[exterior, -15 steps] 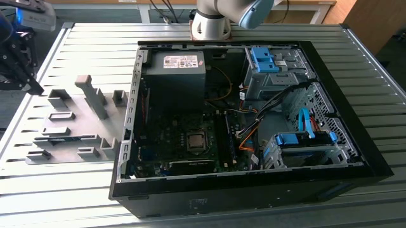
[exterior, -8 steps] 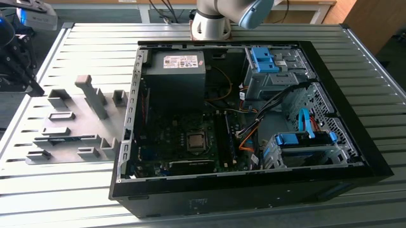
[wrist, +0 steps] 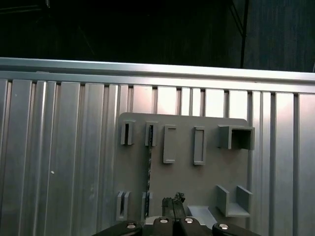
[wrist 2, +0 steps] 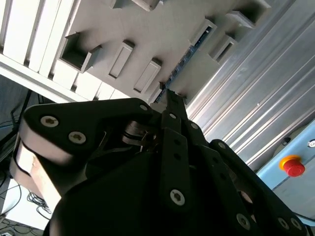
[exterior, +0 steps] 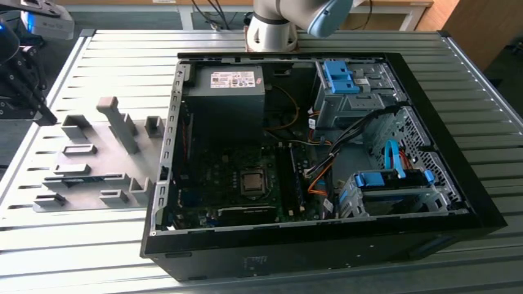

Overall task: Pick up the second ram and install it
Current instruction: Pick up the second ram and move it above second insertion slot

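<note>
Closest to the wrist cameras, the black tool (wrist: pixel 173 200) is shown from behind. Its two fingertips appear to be drawn together with nothing gripped between them, though the dark tips are hard to separate. Trouble could be expected from a descent made as things stand. With the tips closed and set off to one side, the second ram (wrist: pixel 146 169) might be struck on its thin upper edge. It might also be tipped in its holders or scraped along its chips rather than grasped squarely. In both wrist views the second ram (wrist 2: pixel 188 55) lies just beyond and beside the fingertips, not touching them. It is stood on edge, a thin blue-green strip held at each end by slotted grey blocks (wrist: pixel 153 135) on the grey fixture plate (wrist: pixel 197 191). The plate is laid on the ribbed metal worktop (wrist: pixel 59 162). Farther off, in the exterior view, the open computer case (exterior: pixel 327 251) is set to the exterior view's right of the plate. Its motherboard (exterior: pixel 220 177) is exposed, well apart from the ram.
</note>
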Controlling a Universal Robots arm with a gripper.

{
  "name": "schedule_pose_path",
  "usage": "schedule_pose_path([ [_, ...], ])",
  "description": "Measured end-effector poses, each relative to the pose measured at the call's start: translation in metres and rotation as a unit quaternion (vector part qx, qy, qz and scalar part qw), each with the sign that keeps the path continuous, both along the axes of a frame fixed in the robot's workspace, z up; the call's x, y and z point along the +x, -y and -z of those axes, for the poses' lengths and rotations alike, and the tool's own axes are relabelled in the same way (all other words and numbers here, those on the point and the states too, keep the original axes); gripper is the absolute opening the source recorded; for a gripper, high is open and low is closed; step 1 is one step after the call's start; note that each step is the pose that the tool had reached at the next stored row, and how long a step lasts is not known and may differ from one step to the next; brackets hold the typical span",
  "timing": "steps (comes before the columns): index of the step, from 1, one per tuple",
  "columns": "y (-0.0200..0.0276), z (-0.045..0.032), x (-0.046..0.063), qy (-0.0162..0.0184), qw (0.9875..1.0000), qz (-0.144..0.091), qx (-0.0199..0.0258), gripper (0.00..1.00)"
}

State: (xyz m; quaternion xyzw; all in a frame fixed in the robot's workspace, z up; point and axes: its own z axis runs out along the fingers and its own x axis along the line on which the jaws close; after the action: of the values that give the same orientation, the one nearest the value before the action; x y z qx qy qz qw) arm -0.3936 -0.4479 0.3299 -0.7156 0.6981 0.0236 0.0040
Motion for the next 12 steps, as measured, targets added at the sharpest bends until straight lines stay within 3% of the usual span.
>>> schedule_pose_path([
  [6, 0.0, 0.0009, -0.0091, 0.0, 1.0, 0.001, 0.0003, 0.11],
  [12, 0.0, 0.001, -0.0094, -0.0001, 1.0, 0.001, 0.0003, 0.11],
])
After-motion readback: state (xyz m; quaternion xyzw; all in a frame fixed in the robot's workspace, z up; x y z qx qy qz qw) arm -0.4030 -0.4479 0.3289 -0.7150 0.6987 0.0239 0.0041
